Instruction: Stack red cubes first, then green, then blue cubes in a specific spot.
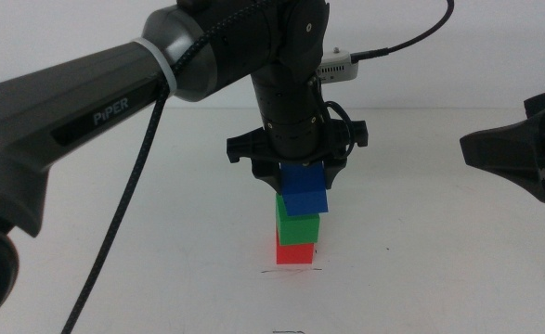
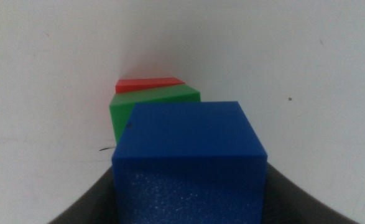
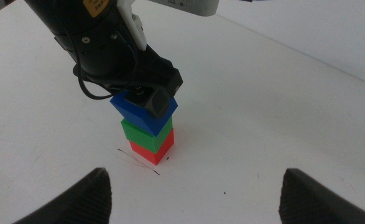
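The red cube (image 1: 295, 251) sits on the white table just behind the specific spot's thin dark line (image 1: 291, 272). The green cube (image 1: 296, 228) rests slightly turned on top of it. My left gripper (image 1: 300, 176) reaches down from above and is shut on the blue cube (image 1: 305, 190). It holds the blue cube slightly turned, right at the green cube's top; I cannot tell whether they touch. The left wrist view shows the blue cube (image 2: 188, 155) close up, with green (image 2: 157, 96) and red (image 2: 148, 83) beyond. My right gripper (image 3: 194, 193) waits open at the right, away from the stack (image 3: 146, 134).
The left arm's black cable (image 1: 128, 199) hangs down to the table at the left of the stack. The right arm's dark gripper body (image 1: 523, 153) hovers at the right edge. White tabletop (image 1: 439, 269) surrounds the stack.
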You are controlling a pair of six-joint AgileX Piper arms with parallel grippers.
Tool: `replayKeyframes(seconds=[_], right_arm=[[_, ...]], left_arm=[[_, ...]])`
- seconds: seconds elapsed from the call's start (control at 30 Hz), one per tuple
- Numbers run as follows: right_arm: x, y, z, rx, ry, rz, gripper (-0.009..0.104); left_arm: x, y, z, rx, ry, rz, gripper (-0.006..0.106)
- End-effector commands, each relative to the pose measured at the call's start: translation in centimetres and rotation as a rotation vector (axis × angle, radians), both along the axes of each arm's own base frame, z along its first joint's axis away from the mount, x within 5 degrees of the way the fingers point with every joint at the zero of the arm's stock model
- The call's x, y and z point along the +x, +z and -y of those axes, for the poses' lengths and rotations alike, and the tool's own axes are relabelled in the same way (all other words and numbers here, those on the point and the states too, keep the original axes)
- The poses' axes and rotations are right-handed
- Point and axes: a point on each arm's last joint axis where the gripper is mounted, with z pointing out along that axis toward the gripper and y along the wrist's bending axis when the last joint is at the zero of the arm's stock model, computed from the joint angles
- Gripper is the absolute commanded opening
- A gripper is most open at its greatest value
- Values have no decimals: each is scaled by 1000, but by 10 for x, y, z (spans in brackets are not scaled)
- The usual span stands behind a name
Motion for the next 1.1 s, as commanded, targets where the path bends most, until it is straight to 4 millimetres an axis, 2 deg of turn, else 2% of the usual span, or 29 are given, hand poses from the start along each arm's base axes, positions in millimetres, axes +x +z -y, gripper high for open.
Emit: replayKeyframes(seconds=[0.0, 0.7, 0.93, 1.07], right_arm=[[-1, 15, 2, 40, -13, 92, 75], [-1, 15, 2, 40, -13, 92, 75], [-1, 15, 2, 40, -13, 92, 75], [-1, 15, 2, 40, -13, 92, 75]], left_arm=[[-13, 31, -8, -15, 3, 10, 6], [-8, 29, -13, 35, 20, 48, 6], [-2, 10, -7, 65, 22, 13, 6], [-1, 8, -6, 69, 22, 8, 6]])
